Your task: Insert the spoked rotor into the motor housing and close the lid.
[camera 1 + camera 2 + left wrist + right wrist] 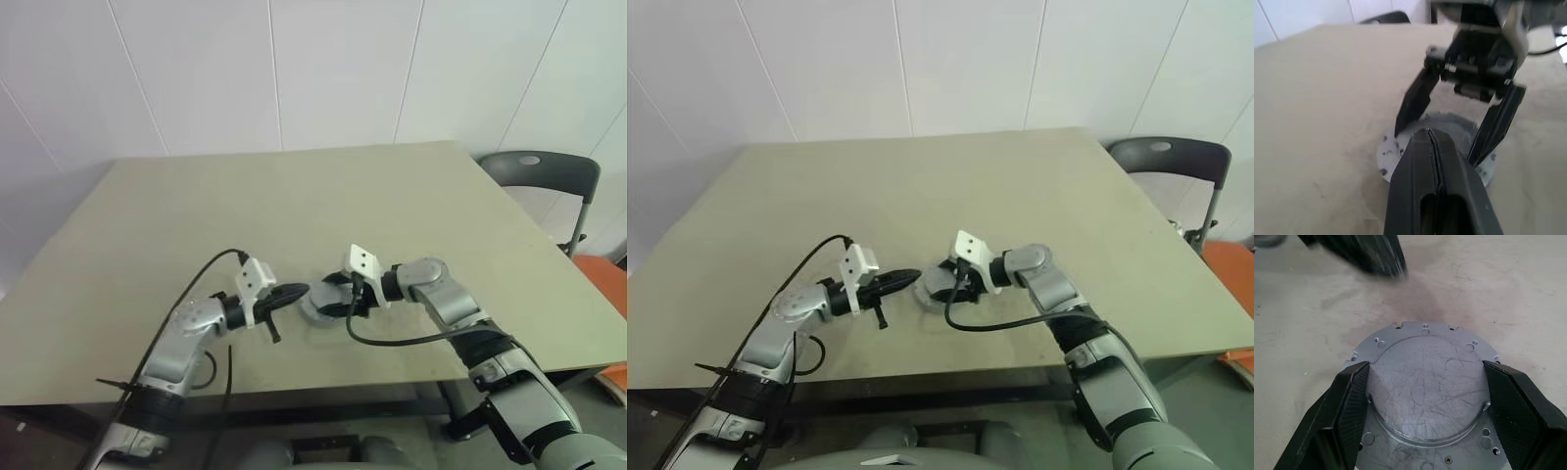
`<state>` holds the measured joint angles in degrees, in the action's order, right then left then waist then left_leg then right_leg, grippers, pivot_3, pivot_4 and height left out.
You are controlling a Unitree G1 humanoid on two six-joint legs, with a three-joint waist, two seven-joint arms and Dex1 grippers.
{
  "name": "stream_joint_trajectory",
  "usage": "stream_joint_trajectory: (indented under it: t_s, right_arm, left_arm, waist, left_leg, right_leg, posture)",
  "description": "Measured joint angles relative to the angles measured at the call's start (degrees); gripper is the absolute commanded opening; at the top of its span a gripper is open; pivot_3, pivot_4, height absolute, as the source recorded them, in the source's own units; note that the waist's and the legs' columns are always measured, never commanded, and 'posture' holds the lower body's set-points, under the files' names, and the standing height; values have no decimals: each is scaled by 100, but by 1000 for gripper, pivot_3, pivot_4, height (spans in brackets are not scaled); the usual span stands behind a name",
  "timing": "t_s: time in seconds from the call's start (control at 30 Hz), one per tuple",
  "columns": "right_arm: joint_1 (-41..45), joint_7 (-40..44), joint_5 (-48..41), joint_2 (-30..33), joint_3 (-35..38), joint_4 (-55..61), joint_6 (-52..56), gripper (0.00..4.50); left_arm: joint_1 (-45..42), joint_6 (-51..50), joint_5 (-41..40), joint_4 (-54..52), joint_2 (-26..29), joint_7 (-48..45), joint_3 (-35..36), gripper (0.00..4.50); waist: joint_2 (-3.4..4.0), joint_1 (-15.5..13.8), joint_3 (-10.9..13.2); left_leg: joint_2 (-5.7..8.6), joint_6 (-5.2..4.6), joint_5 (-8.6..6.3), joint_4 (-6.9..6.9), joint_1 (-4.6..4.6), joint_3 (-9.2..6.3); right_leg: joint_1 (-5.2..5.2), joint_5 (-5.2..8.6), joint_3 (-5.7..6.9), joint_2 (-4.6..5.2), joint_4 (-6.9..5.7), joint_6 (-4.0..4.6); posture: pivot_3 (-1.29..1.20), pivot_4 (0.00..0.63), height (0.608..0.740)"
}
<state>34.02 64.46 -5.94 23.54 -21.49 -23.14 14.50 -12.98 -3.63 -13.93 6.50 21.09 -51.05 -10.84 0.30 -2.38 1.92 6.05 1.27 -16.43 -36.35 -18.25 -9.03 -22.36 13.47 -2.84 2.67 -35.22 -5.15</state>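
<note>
On table (pixel 294 196), right end effector (pixel 1425 396) astride lid (pixel 1425 377) (left end effector (pixel 1436 161) clenched).

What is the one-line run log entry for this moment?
right gripper: fingers astride round scratched silvery metal assembly | left gripper: shut, beside it | beige table

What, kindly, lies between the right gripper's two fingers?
The raised centre of a grey metal disc, not yet clasped by the right gripper, in the right wrist view.
</note>
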Motion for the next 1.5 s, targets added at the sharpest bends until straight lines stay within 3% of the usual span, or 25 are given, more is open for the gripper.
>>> stream_joint_trajectory:
  t_s: [0.2, 0.33, 1.0, 1.13, 1.5]
  right_arm:
    - [-14, -2, -12, -15, 50, 26, 149, 3181]
    - [-42, -14, -12, -21, 60, 62, 204, 3181]
    - [-61, -15, -12, -39, 88, 152, 368, 3181]
    - [-90, -77, -4, -45, 155, 207, 472, 4472]
    - [-118, 142, -404, -22, 514, 381, 1252, 4472]
  left_arm:
    - [-642, 986, 594, 1497, -529, 214, -193, 0]
    - [-814, 1416, 779, 1948, -703, 286, -191, 0]
    - [-758, 974, 696, 1571, -431, -353, -176, 0]
    - [-757, 975, 697, 1571, -430, -353, -177, 0]
    - [-619, 1014, 662, 1390, -272, -479, -167, 0]
  waist:
    - [-4, -12, -8]
    - [5, -10, -28]
    - [6, -1, -31]
    - [5, 2, -31]
    - [2, 14, -30]
  left_leg:
    - [0, 0, 0, -2, -1, -4]
    - [1, 0, 0, 0, -1, -4]
    - [1, 0, -1, 9, -2, -8]
    - [0, 0, -1, 9, -3, -8]
    - [-5, -1, -1, 22, -11, -8]
  right_leg:
    - [2, -1, 2, 1, 1, -1]
    - [1, 0, 3, 3, 2, -5]
    - [-2, 4, 5, 2, 6, -9]
    - [-3, 5, 5, 3, 5, -9]
    - [-20, 6, 5, 4, 9, -11]
  posture:
    - [0, 0, 740]
    - [0, 0, 740]
    - [0, 0, 740]
    - [0, 0, 740]
    - [0, 0, 740]
